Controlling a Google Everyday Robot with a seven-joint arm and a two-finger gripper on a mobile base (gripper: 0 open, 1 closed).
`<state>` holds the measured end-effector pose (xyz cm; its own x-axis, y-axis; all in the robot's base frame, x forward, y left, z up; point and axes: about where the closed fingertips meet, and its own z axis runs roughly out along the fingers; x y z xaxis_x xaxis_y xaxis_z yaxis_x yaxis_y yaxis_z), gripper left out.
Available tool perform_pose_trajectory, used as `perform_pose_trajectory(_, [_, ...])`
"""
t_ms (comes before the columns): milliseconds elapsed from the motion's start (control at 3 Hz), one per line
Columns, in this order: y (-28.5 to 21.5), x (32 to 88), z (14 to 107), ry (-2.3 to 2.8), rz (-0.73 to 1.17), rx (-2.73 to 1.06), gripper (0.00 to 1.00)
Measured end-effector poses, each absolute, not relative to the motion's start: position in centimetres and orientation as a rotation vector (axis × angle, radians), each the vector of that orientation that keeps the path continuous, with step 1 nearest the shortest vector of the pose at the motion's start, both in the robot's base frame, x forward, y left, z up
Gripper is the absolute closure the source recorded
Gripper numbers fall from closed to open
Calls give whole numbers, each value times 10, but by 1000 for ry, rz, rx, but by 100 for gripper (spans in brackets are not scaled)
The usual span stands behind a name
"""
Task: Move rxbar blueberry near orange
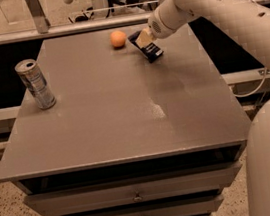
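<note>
A white robot arm (221, 6) reaches over a grey counter (127, 121) from 2 o'clock. Its gripper (144, 40) sits near the far edge, fingers (145, 35) closed on a tilted dark-blue rxbar blueberry (151, 51), just beside the orange (118, 38), at its 3 o'clock. A silver can (35, 84) stands at 9 o'clock

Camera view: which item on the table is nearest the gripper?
The rxbar blueberry: the dark wrapper held in the gripper over the table's far side. The orange sits just left; the silver can stands far left.
</note>
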<state>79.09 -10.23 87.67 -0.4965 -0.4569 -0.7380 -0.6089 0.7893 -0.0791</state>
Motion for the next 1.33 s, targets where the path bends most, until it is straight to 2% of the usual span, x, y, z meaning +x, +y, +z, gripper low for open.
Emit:
perform_pose_trajectory(1000, [-104, 809, 877, 2168, 253, -711, 97])
perform_pose_trajectory(1333, [-102, 814, 880, 2165, 260, -696, 74])
